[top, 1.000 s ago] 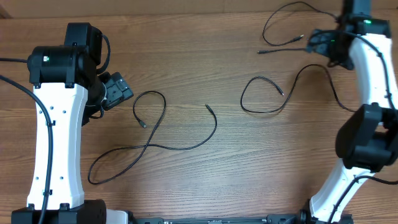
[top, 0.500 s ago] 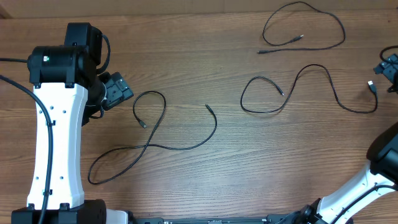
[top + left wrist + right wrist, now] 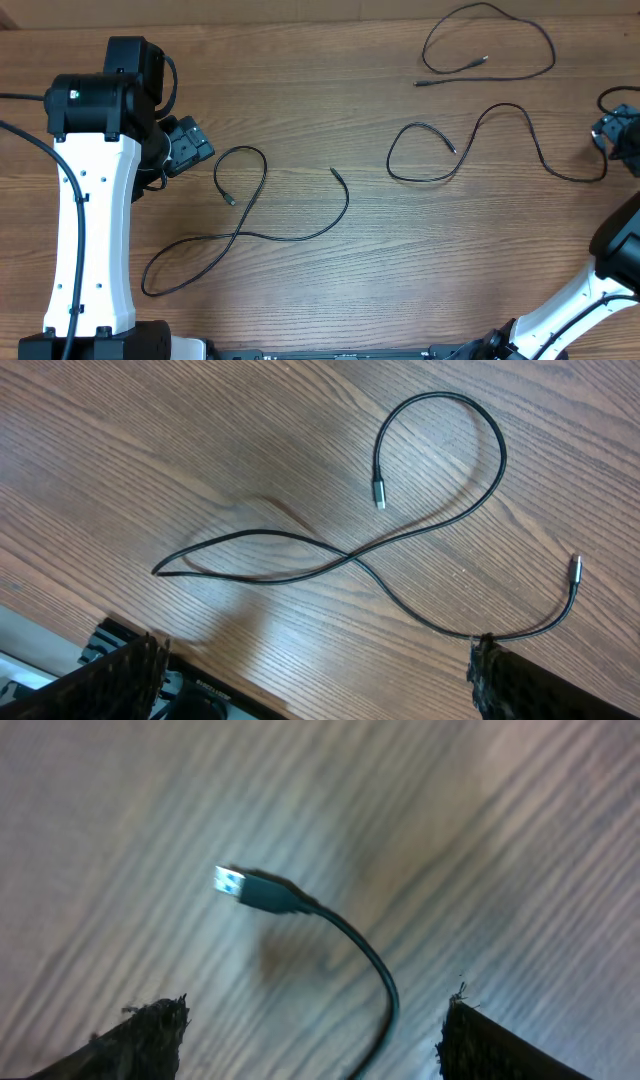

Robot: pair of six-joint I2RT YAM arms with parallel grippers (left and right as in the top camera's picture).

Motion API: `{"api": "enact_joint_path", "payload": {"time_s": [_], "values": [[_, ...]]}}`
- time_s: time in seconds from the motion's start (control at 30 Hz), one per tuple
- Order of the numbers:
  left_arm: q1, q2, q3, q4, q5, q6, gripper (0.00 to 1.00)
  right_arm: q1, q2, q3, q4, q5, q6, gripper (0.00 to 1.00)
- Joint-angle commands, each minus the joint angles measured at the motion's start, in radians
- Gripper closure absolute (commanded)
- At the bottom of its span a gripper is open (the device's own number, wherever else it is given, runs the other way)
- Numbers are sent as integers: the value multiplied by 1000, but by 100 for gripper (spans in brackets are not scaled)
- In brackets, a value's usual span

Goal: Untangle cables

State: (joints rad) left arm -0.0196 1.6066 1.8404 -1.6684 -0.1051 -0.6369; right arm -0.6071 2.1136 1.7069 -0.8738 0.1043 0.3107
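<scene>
**RIGHT ARM REPOSITIONED OVER THE PLUG END OF THE MIDDLE CABLE**

**1. Change observed.** A second ago the right arm (image 3: 612, 250) reached into the 1 o'clock area of the tabletop (image 3: 330, 80), among the two right-hand cables. It has since swung out to the edge at 3 o'clock. Its jaws now hang directly over the far end of the middle cable (image 3: 500, 108). The left arm (image 3: 90, 200) has not moved.

**2. Jaw state.**
- Right jaws: open and empty. In the right wrist view the fingertips (image 3: 150, 1030) stand well apart at 7 and 5 o'clock. The silvery plug (image 3: 238, 884) lies on the wood ahead of them, pointing to 10 o'clock. Its cord (image 3: 372, 970) runs back toward 6 o'clock between the fingertips, touching neither.
- Left jaws: spread wide and empty, parked at 9 o'clock above the left cable (image 3: 250, 215).

**3. Cable positions.** Three cables lie on the tabletop:
- the upper cable (image 3: 490, 10) at 1 o'clock;
- the middle cable at 2 to 3 o'clock;
- the left cable at 7 to 8 o'clock, crossing itself once.

No cable overlies another.

**4. Meaning for the task.** Separation appears largely complete. The right jaws seem lined up to grasp the plug end, probably to draw the middle cable straighter. Closing off-centre could pinch the cord rather than the plug.
</scene>
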Motion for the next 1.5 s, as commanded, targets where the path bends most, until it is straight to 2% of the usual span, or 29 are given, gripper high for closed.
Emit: {"api": "enact_joint_path", "payload": {"time_s": [0.0,0.1,0.27,0.47,0.6,0.8,0.9,1.0,1.2,1.47], "values": [[0,2,-5,1,2,5,1,0,30,-6,-35,30,66,18],[0,2,-5,1,2,5,0,4,57,-6,-85,-9,95,14],[0,2,-5,1,2,5,1,6,61,-6,-141,-61,139,16],[0,2,-5,1,2,5,0,6,65,-8,-172,-61,139,19],[0,2,-5,1,2,5,1,6,74,-34,-169,-63,139,30],[0,2,-5,1,2,5,0,6,75,-64,-141,-84,138,32],[0,2,-5,1,2,5,0,6,75,-64,-137,-84,138,37],[0,2,-5,1,2,5,0,9,77,-64,-134,-84,138,46],[0,2,-5,1,2,5,1,15,111,-64,-121,-84,138,55],[0,2,-5,1,1,5,0,21,135,-64,-50,-158,136,79]]}}
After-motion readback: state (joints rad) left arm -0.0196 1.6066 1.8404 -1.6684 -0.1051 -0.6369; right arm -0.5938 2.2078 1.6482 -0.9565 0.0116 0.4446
